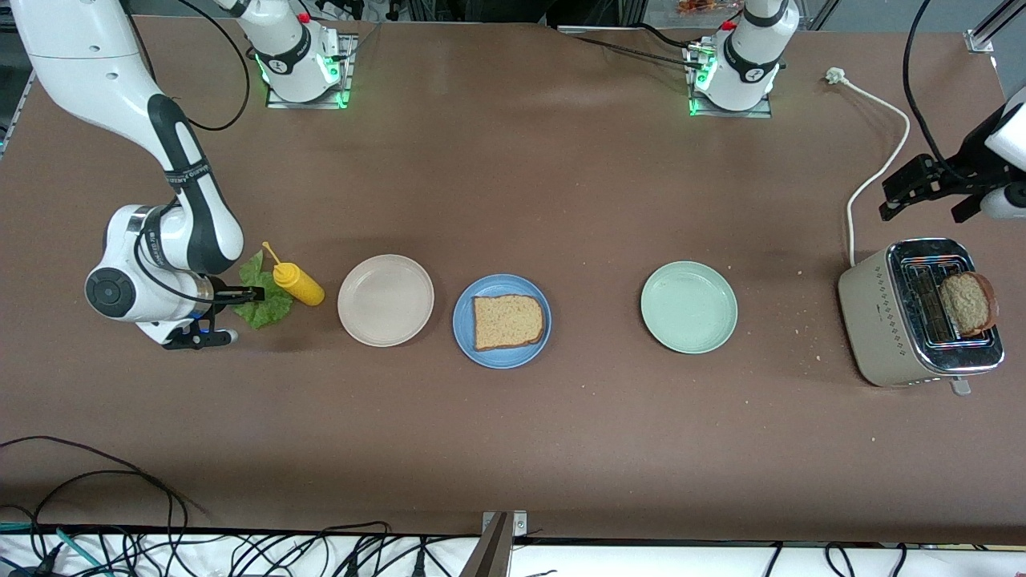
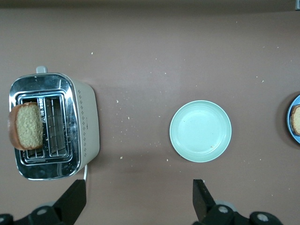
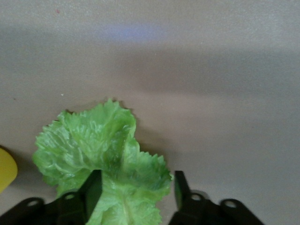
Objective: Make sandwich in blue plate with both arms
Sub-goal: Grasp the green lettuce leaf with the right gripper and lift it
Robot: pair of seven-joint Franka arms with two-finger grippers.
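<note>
I'm seeing the right gripper (image 1: 232,314) sitting low at the right arm's end of the table, fingers (image 3: 92,190) standing apart w/ the lettuce leaf (image 1: 263,293) between them; one finger is lying over the leaf edge, the other is just beside it. Can't tell if they're pinching yet. Leaf is lying flat on the table (image 1: 513,200), close beside the yellow squeeze bottle (image 1: 296,283).

Blue plate (image 1: 467,336) is sitting mid-table w/ one bread slice (image 1: 506,320) lying flat in it. Beige plate (image 1: 385,300) is resting just beside it toward the right arm's end; pale green plate (image 1: 688,307) is well apart toward the left arm's end.

Left gripper (image 1: 922,186) is hanging over the table near the toaster (image 1: 882,312), fingers (image 2: 200,197) spread wide, gripping nothing. Second bread slice (image 1: 967,303) is standing up out of a toaster slot.
</note>
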